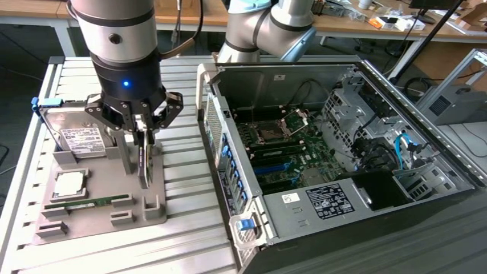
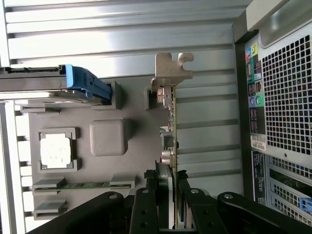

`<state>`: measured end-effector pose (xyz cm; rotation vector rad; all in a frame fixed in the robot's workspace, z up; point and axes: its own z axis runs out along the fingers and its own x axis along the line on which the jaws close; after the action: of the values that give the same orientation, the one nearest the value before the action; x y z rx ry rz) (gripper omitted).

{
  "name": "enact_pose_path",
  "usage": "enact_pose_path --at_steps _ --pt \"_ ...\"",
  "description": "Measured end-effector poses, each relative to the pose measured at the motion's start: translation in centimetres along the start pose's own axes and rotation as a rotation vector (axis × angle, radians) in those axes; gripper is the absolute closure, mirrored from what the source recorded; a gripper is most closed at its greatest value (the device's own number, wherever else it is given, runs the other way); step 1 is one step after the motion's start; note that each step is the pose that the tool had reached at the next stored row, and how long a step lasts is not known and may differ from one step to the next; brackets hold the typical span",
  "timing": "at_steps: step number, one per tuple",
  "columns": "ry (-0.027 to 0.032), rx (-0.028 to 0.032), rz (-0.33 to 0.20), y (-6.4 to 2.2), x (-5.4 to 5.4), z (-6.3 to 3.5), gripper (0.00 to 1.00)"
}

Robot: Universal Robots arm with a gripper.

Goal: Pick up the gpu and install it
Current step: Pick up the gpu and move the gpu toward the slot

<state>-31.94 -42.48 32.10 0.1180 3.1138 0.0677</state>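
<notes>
Arm [image 1: 114, 28]: thick cylindrical segments in silver-grey metal with dark grey bands. One small round dark fastener [image 1: 114, 39] sits on the silver-grey metal.

Joint housing [image 1: 293, 25] behind it: silver, with a pale blue end cap [image 1: 302, 43].

Wrist section [image 1: 128, 71]: black, with one small blue light [image 1: 125, 84] lit.

Cable [image 1: 200, 23]: black, curves down beside the upper segment.

Tool [image 1: 145, 140]: black linkage-type fingers built from flat bars.

Wrist view of the tool [image 2: 168, 204]: matte black links, with a silver round-headed screw [image 2: 113, 196] at each visible pivot.
</notes>
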Motion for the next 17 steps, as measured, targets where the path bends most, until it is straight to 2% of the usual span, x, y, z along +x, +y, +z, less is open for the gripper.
enact_pose_path --at_steps 17 --pt "0.0 0.0 0.0 0.02 -0.01 -0.36 0.73"
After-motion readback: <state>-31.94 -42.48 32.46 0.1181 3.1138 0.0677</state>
